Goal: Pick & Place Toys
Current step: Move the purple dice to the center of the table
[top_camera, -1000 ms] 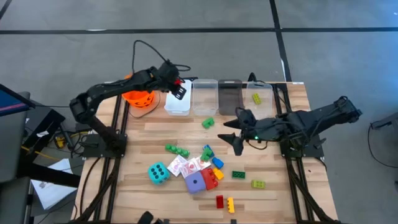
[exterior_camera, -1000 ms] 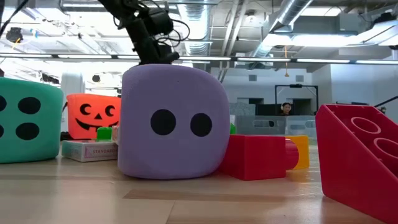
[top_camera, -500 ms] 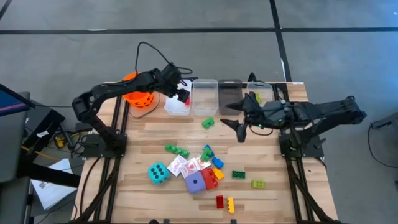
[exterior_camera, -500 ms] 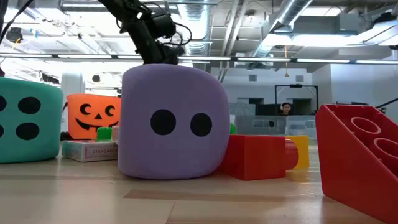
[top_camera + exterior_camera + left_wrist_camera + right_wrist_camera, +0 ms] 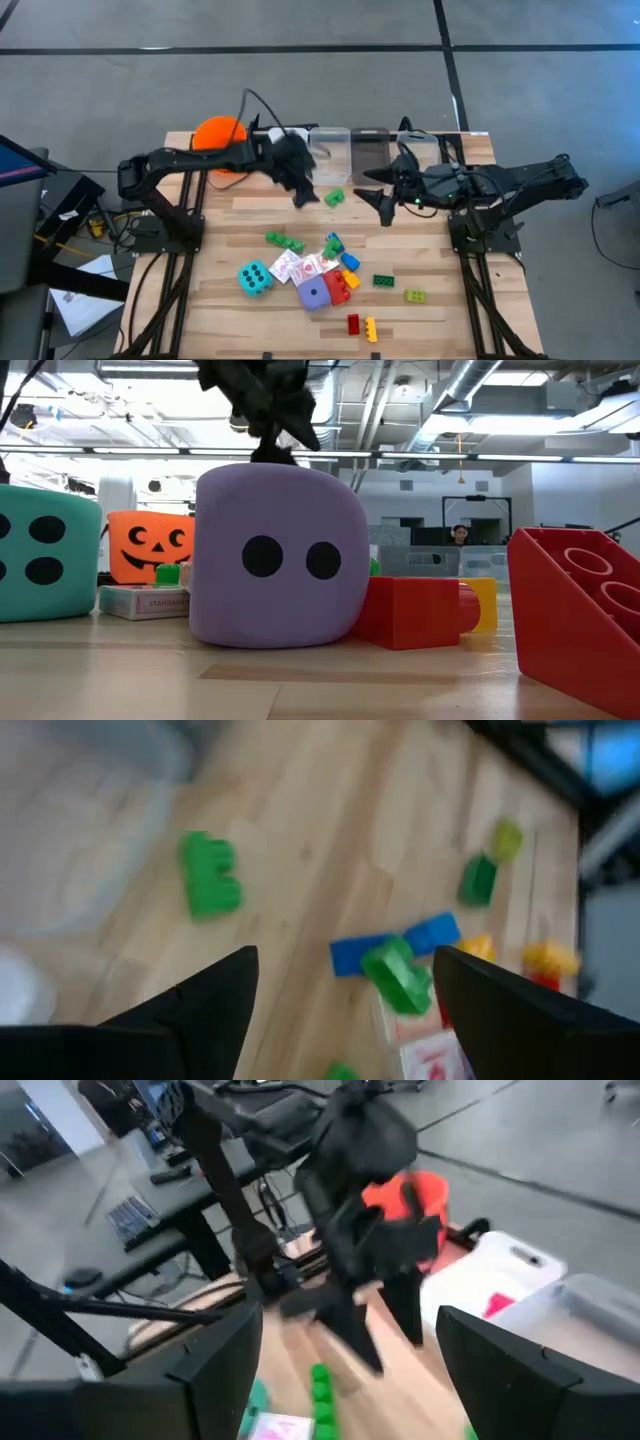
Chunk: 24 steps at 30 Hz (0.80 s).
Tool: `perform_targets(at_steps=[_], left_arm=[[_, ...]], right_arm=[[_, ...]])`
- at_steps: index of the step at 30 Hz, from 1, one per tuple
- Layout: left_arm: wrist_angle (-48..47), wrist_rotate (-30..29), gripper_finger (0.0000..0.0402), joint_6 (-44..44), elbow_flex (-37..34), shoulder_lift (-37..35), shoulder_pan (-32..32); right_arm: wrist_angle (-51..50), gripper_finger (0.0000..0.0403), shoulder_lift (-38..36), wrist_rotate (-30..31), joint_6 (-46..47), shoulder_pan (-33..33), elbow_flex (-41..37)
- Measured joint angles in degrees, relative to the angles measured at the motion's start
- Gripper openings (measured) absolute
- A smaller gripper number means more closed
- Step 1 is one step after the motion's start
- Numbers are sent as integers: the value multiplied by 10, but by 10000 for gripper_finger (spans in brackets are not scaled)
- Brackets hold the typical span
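The left arm reaches from the far left toward the middle, its dark two-finger end effector (image 5: 303,193) angled downward with the fingers (image 5: 215,1010) spread wide and nothing between them. The right arm extends from the right side leftward, its dark end effector (image 5: 377,196) also spread open and empty, near the left one.

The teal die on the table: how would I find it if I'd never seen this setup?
Start at the wooden table and find the heap of toys in its middle, with the purple die in it. The teal die sits just outside the heap, on the left arm's side. It is the only big teal cube with dark dots, far larger than the bricks.
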Motion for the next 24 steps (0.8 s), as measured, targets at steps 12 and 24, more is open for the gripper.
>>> perform_targets(at_steps=[12, 24], left_arm=[[363, -215, 296, 20, -165, -49, -176], [629, -392, 296, -102, -451, -121, -205]], right_arm=[[6, 291, 31, 29, 110, 47, -1], [2, 291, 21, 0, 62, 36, 0]])
